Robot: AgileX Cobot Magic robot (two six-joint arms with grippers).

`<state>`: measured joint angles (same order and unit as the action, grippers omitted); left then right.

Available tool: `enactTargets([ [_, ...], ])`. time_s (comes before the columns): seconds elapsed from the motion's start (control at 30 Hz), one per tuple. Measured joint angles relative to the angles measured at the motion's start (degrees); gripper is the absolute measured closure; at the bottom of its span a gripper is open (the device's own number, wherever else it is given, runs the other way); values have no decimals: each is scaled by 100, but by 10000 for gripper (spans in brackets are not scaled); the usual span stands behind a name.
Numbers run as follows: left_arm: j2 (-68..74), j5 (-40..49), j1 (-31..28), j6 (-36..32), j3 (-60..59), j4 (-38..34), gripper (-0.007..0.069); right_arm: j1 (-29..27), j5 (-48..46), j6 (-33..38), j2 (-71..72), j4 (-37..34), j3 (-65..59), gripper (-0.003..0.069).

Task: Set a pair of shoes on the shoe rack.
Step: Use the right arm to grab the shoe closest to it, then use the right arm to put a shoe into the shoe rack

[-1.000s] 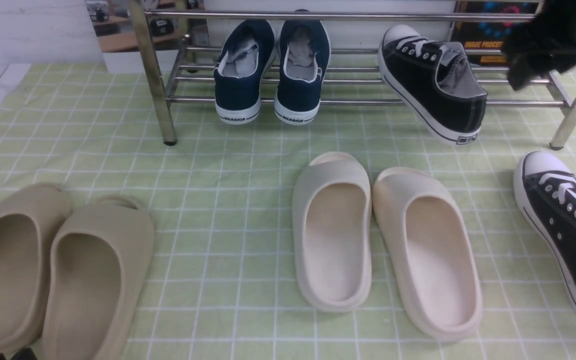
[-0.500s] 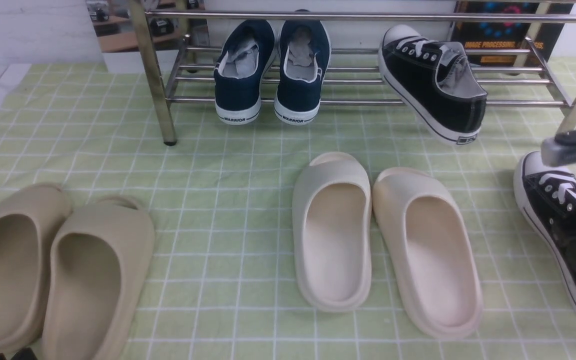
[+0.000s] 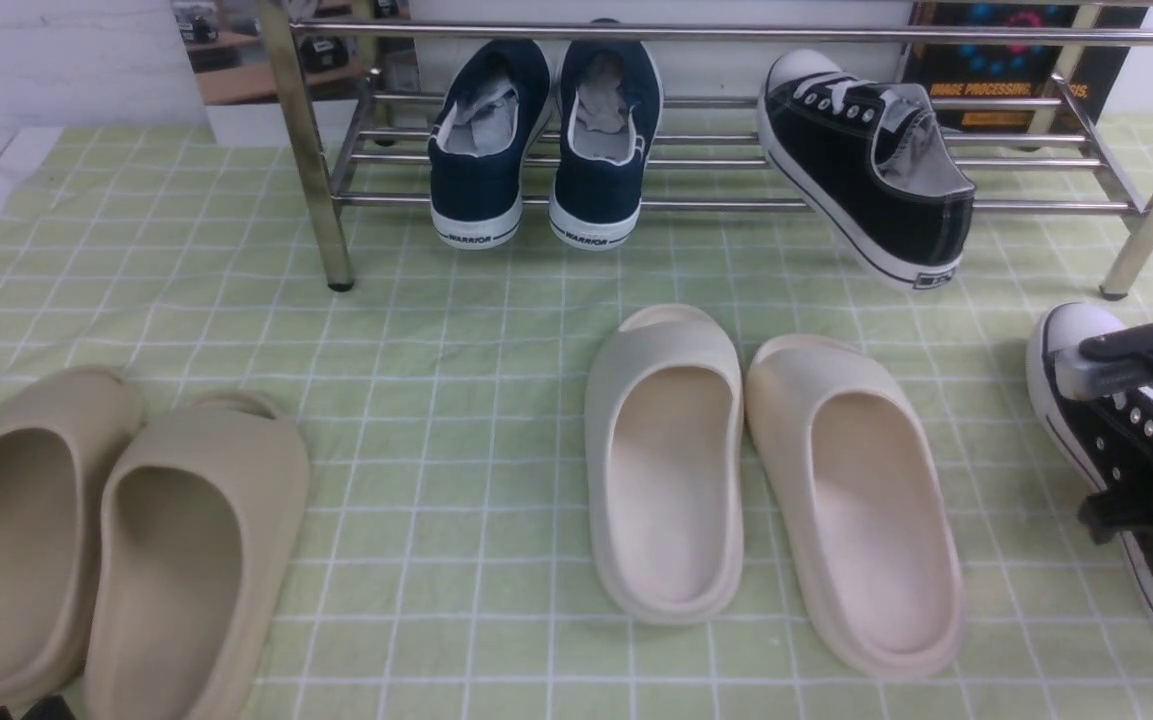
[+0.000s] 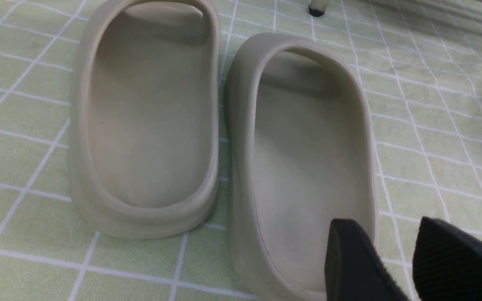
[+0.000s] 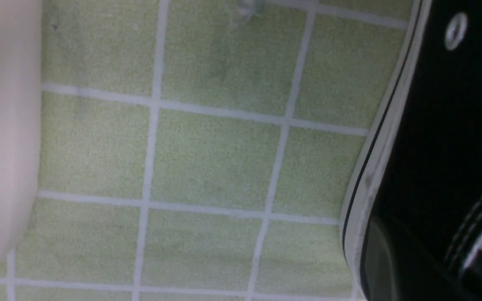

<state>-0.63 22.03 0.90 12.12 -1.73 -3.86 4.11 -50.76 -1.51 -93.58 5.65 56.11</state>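
Sneaker [image 3: 1096,440], cut off at right, laces hidden under right hand [image 3: 1151,450]

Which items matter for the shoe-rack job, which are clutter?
Job: shiny steel bar shoe rack; black canvas white-toed sneaker tilted on it; matching sneaker on the green checked mat.
Lying about: navy laceless canvas shoes; cream foam slides; tan foam slides.

The left gripper [image 4: 385,228] has two matte black fingers [image 4: 351,263], one with a finely ribbed pad, while the right gripper [image 3: 1141,435] is black with a pale grey block on one finger.
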Motion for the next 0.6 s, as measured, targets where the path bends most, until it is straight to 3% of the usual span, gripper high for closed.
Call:
enactTargets([
  [0.3, 0, 0, 0, 0, 0, 0, 386, 155, -1067, 401, 789, -299, 1011, 641],
  [0.6, 0, 0, 0, 0, 0, 0, 386, 161, -1241, 814, 96, -405, 2445, 641],
])
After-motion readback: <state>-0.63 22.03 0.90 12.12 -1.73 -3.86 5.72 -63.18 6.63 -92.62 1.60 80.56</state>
